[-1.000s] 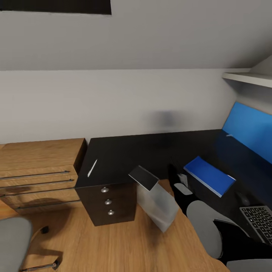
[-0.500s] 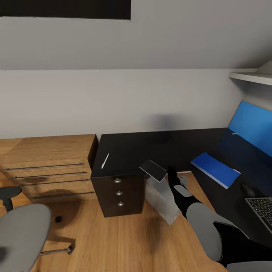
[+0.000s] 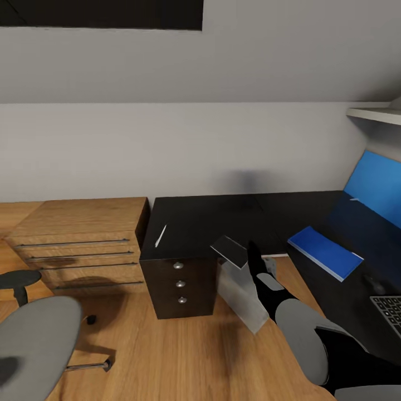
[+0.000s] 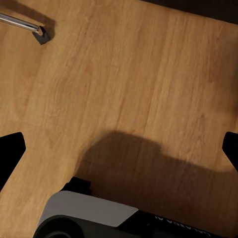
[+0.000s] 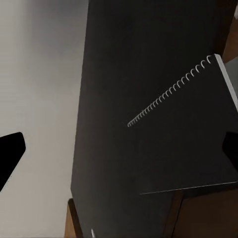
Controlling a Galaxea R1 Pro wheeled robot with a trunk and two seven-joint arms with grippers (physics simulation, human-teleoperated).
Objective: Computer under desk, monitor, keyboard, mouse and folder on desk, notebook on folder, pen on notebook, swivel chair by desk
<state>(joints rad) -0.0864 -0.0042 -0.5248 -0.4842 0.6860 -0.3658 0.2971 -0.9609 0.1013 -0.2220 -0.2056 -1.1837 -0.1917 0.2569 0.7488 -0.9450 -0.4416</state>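
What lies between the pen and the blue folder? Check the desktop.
In the head view, bare black desk runs from the pen to the folder. The notebook shows nearer the camera, off the desk edge, over the computer.

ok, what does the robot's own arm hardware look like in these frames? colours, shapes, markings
In the head view the right arm has rounded light-grey shells on glossy black links, tapering to a slim black end effector. The wrist views show black fingertips at the picture edges. In the left wrist view the left arm shows a grey curved cover on a black body with faint, unreadable lettering. No cables visible.
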